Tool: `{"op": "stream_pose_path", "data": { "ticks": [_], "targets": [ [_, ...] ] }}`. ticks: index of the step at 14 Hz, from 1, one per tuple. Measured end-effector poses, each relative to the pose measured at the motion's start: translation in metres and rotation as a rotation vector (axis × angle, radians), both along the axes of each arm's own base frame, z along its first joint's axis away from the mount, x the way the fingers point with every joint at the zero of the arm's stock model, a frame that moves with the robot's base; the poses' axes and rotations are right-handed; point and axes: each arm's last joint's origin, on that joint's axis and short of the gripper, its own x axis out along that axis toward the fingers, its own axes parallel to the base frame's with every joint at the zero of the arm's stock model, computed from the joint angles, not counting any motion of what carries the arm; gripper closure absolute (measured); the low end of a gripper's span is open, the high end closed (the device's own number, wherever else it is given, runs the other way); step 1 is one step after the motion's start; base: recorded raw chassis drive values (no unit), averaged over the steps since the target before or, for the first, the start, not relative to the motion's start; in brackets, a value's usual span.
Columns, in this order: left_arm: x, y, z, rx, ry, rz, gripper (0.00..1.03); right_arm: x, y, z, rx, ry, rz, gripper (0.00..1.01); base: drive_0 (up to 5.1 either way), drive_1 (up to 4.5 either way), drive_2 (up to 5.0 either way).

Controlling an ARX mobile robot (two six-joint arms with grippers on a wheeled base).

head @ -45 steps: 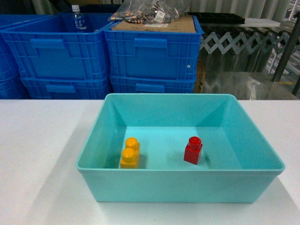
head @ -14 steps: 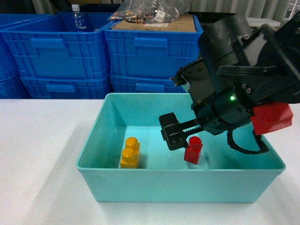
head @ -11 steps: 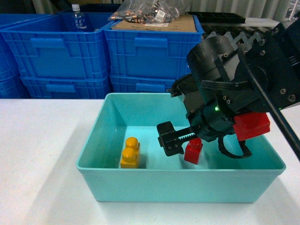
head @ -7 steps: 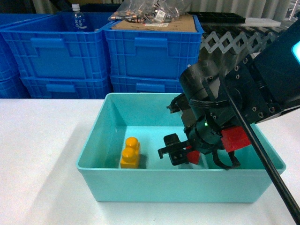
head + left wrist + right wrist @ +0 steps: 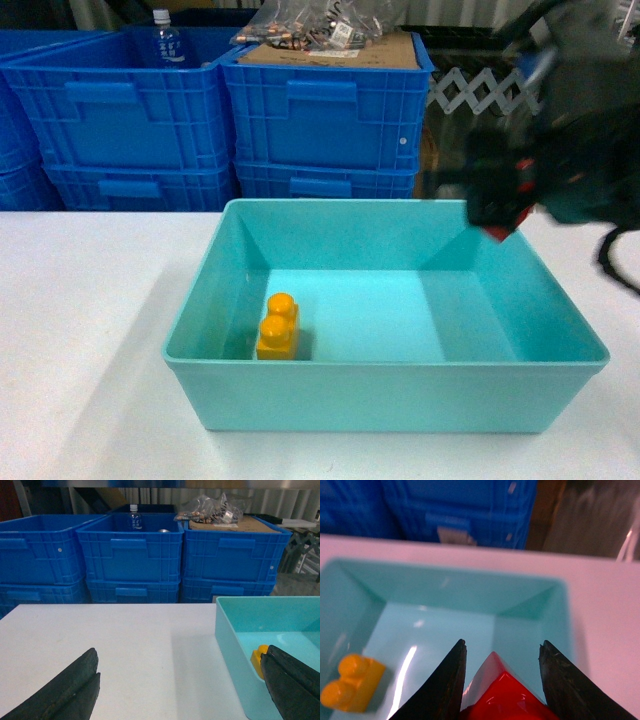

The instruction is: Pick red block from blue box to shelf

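Red block [image 5: 507, 695] gone from the blue box [image 5: 385, 385] floor since half a second ago, when the right end effector [image 5: 502, 680] was down over it. Now it sits pinched between the two dark fingers, lifted above the box's 2 o'clock area; the arm is a blur at 2 o'clock in head view. Pick done, carry to shelf remains; shelf not identifiable. Block glossy red, only an upper corner visible. Orange-yellow brick [image 5: 278, 327] remains inside. Left end effector [image 5: 180, 690] spread open over the desk [image 5: 125, 645].
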Motion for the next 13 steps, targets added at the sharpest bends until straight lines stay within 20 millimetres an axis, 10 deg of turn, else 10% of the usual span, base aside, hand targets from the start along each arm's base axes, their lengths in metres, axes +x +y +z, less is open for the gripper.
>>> {"op": "stream_pose_path", "data": {
  "ticks": [8,10,13],
  "targets": [
    [0.0,0.0,0.0,0.0,0.0,0.0,0.05,-0.087,-0.032,0.024,-0.021,-0.117,-0.087,0.62,0.0,0.0,0.0],
    [0.0,0.0,0.0,0.0,0.0,0.0,0.05,-0.192,-0.043,0.0,-0.137,-0.27,-0.176,0.62,0.0,0.0,0.0],
    [0.0,0.0,0.0,0.0,0.0,0.001,0.05,-0.23,-0.065,-0.008,-0.072,-0.426,-0.175,0.63,0.0,0.0,0.0]
  ]
}}
